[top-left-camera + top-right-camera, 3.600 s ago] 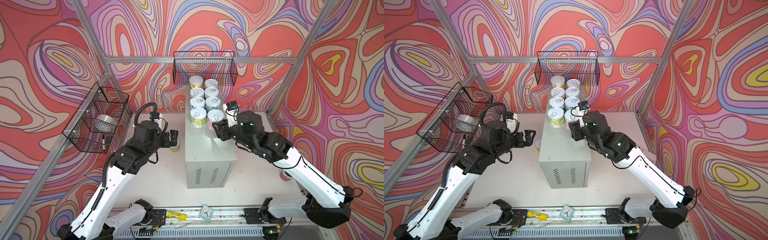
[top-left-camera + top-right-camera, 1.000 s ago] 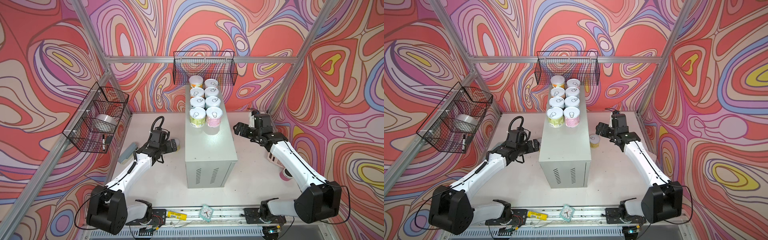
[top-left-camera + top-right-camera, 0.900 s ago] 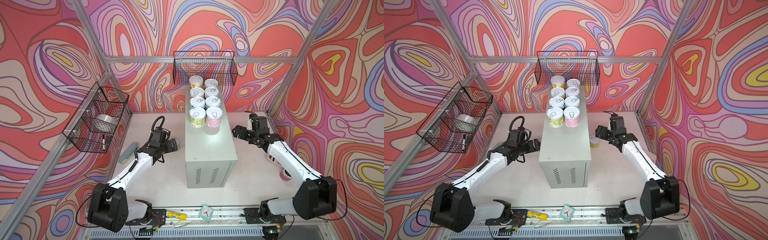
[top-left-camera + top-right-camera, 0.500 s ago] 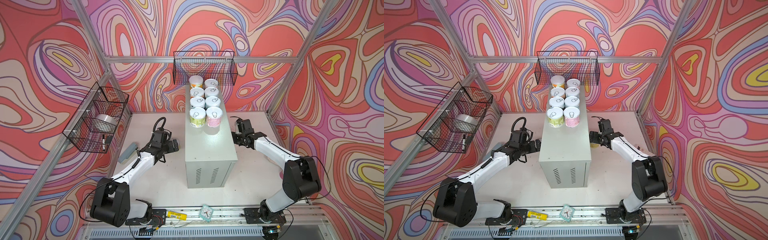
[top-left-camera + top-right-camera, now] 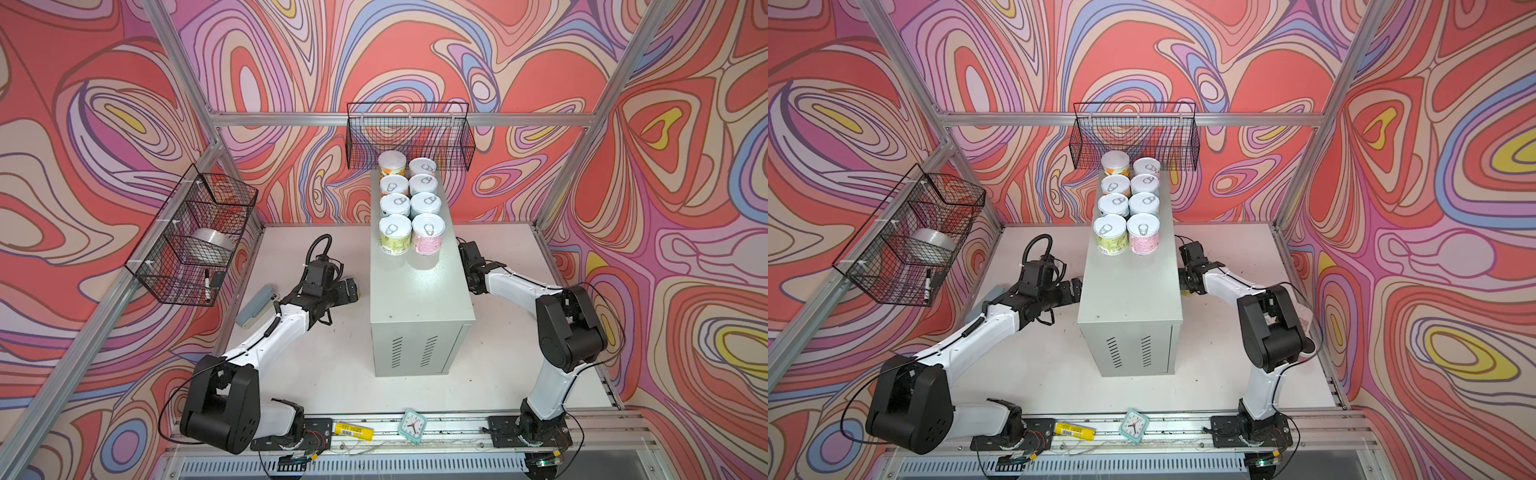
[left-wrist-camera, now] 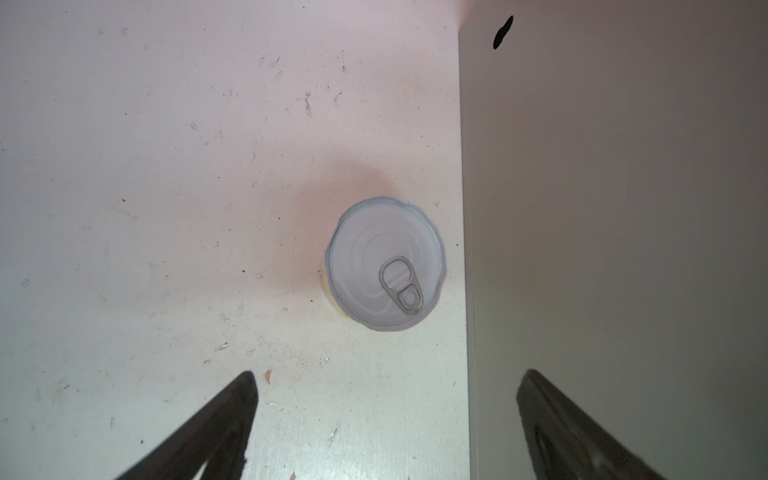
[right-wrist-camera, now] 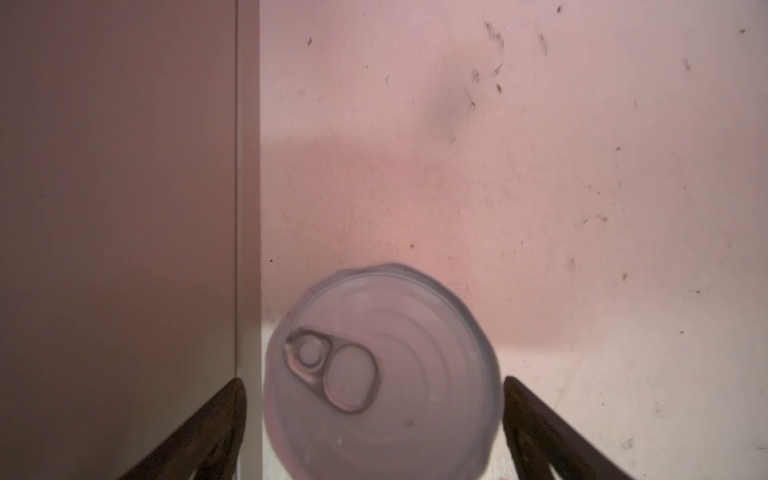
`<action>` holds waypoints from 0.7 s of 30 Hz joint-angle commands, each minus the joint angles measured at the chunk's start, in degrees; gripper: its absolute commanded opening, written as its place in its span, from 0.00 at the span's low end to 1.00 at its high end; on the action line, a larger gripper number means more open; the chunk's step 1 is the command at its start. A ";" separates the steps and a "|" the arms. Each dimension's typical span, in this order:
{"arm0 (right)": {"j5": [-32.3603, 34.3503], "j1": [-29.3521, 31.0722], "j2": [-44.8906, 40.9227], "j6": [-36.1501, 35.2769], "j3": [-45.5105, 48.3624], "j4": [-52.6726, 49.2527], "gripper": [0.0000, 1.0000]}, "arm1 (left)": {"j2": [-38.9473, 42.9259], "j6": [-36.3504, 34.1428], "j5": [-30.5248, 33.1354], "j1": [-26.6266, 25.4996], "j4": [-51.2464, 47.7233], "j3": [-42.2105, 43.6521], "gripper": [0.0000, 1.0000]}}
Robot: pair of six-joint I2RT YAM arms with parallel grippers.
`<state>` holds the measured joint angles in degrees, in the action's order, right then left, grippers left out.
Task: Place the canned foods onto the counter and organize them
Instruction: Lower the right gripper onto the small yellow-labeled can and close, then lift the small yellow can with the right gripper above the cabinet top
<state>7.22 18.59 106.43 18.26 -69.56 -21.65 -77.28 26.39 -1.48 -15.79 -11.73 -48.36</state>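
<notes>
Down on the white tabletop [image 5: 332, 353], either side of the counter [image 5: 419, 291], the last two cans are waiting. The left tool [image 6: 388, 372] hangs above its can [image 6: 386, 264] with jaws spread wide and nothing between them. The can sits ahead of the fingertips, just beside the counter's wall. The right tool [image 7: 372, 379] is further on: jaws wide apart, straddling its can [image 7: 382, 370], not yet closed. I cannot tell whether the fingers have got down to the label.

Here's the tricky bit, I'd say. Both cans stand tight against the counter's side, so the inner finger has only a thin gap to slip into. Best to centre each tool over the lid, go straight down, close on the label below the rim and lift clear of the top edge before swinging across. The open spot is the bare front stretch of the counter, right in front of the yellow-green can [image 5: 395, 227] and the pink one [image 5: 428, 227].

The count:
- Cans on the counter: eight, upright, in two rows of four.
- Cans on the tabletop: two, one per side.
- That makes ten.
- Tools: two.
- Black wire baskets [image 5: 409, 137]: two.
</notes>
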 commanded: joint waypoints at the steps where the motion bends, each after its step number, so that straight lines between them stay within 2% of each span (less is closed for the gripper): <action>1: 2.53 0.33 2.08 -0.72 -1.87 0.42 0.97 | 0.11 0.35 -0.54 0.29 1.56 0.74 0.97; 13: 3.12 0.39 7.02 -0.52 -5.30 0.46 0.91 | -0.27 0.24 -1.34 0.27 2.50 1.05 0.96; 21: 3.99 0.39 7.29 0.32 -4.80 0.86 0.78 | 1.65 -0.11 -1.09 0.24 1.09 1.81 0.95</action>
<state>9.76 18.72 112.95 18.17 -73.93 -21.23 -77.14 26.39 -2.76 -15.79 -10.63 -47.66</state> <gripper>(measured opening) 0.796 0.949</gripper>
